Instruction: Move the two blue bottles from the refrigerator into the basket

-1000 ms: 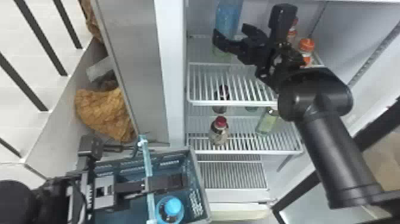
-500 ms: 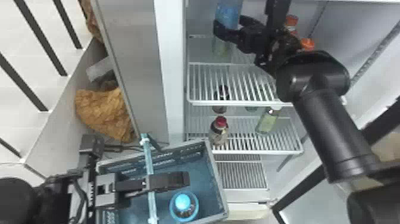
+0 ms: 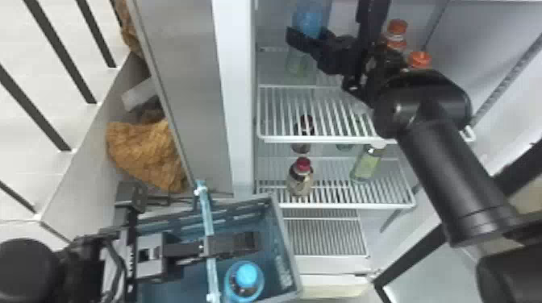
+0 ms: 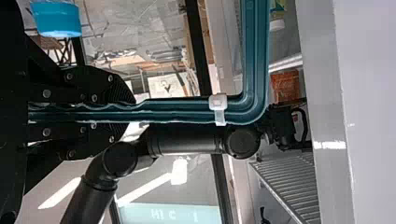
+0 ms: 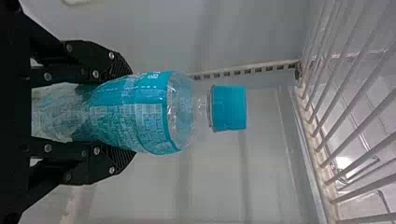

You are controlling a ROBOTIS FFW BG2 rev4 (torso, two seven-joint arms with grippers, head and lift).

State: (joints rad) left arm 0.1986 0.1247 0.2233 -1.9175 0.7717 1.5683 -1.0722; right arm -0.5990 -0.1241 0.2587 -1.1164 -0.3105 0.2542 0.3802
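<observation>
In the white, wire-shelved refrigerator (image 3: 236, 100), the black right gripper (image 3: 309, 35) has fingers parted around a blue-labelled plastic bottle (image 5: 140, 112), contact unclear, while at the blue plastic basket (image 3: 284, 245), containing a blue-capped bottle (image 3: 247, 274), the black left gripper (image 3: 247, 243) pinches a teal bar (image 4: 173, 109).

The head view looks forward and down from up high, with the basket (image 3: 287, 241) and fridge (image 3: 237, 121) farther off. The left wrist view looks out from the left arm (image 3: 28, 268), on its side, close to the handle (image 3: 207, 221). Both see that handle and the right arm (image 3: 451, 177). The right wrist view, sideways too, looks very close at a blue bottle (image 3: 312, 18) the head view shares.
</observation>
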